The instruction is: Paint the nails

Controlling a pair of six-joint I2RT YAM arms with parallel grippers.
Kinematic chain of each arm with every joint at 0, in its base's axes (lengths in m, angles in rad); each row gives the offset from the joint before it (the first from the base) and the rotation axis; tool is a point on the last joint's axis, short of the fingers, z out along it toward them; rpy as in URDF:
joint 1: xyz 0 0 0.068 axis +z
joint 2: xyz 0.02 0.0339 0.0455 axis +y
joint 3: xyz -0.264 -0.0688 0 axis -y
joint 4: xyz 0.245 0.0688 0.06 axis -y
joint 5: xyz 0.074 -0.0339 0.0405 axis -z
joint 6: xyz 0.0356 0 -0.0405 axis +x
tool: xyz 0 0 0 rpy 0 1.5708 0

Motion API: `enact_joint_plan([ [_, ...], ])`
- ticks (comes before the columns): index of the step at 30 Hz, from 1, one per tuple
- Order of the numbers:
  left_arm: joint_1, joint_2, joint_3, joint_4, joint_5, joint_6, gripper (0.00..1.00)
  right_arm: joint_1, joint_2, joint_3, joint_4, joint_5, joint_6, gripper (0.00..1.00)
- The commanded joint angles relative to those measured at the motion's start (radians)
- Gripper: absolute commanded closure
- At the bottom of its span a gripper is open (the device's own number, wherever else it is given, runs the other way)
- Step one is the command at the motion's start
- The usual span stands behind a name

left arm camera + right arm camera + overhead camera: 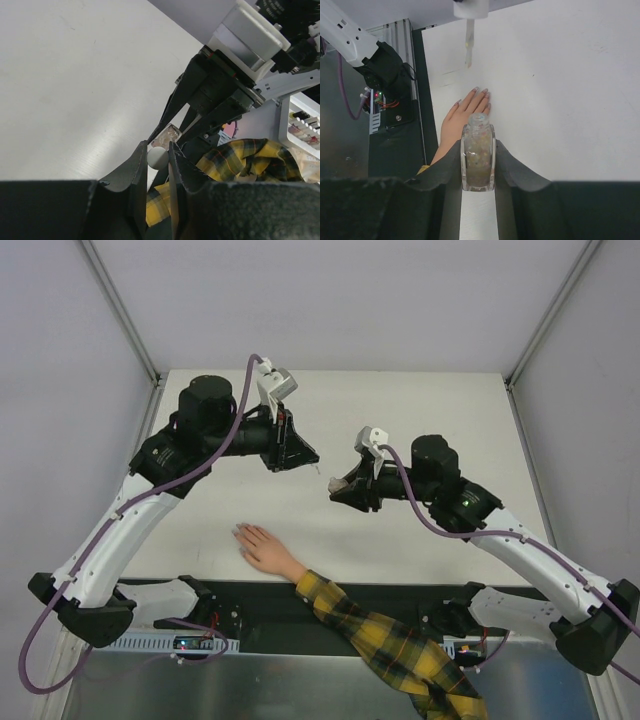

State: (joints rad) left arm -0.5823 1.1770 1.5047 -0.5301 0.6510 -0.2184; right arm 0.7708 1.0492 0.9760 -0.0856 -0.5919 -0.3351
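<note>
Jaws clamped: left arm holds brush cap, right arm polish bottle, both bent inward.

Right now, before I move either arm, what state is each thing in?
left gripper: shut on the brush.
brush: out of the bottle, in the air, clear of the nails.
right gripper: shut on the bottle.
bottle: uncapped, held.
mannequin hand: flat on the table, palm down.
nails: pale greyish; fresh polish cannot be told.
</note>
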Motion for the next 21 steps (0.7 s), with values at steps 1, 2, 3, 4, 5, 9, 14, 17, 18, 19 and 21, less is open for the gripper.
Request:
enact_joint_plan([
  [1, -0.057, -0.014, 0.025, 0.004, -0.192, 0.022, 1.00, 0.015, -0.025, 0.030, 0.107, -0.029, -0.028, 1.00],
  [2, -0.063, -0.017, 0.014, 0.018, -0.201, 0.013, 1.00, 0.018, -0.025, 0.027, 0.110, -0.028, -0.028, 1.00],
  [3, -0.068, -0.020, 0.005, 0.051, -0.212, -0.002, 1.00, 0.018, -0.028, 0.026, 0.115, -0.026, -0.028, 1.00],
  [4, -0.083, -0.031, -0.003, 0.070, -0.223, -0.010, 1.00, 0.019, -0.032, 0.020, 0.122, -0.022, -0.028, 0.99],
  [5, -0.088, -0.034, -0.017, 0.084, -0.247, -0.015, 1.00, 0.019, -0.037, 0.017, 0.129, -0.020, -0.027, 1.00],
  [9, -0.106, -0.046, -0.046, 0.143, -0.260, -0.059, 1.00, 0.019, -0.041, 0.016, 0.138, -0.009, -0.027, 1.00],
  [14, -0.126, -0.036, -0.057, 0.166, -0.260, -0.076, 1.00, 0.019, -0.043, 0.016, 0.147, 0.007, -0.027, 1.00],
  [17, -0.137, -0.034, -0.064, 0.177, -0.260, -0.085, 1.00, 0.019, -0.044, 0.013, 0.147, 0.020, -0.025, 1.00],
  [18, -0.140, -0.033, -0.066, 0.180, -0.263, -0.087, 1.00, 0.019, -0.046, 0.012, 0.147, 0.023, -0.027, 0.99],
  [19, -0.143, -0.033, -0.067, 0.182, -0.267, -0.088, 1.00, 0.019, -0.048, 0.010, 0.149, 0.026, -0.025, 1.00],
  [21, -0.149, -0.031, -0.067, 0.185, -0.266, -0.091, 1.00, 0.019, -0.046, 0.010, 0.149, 0.040, -0.025, 0.99],
])
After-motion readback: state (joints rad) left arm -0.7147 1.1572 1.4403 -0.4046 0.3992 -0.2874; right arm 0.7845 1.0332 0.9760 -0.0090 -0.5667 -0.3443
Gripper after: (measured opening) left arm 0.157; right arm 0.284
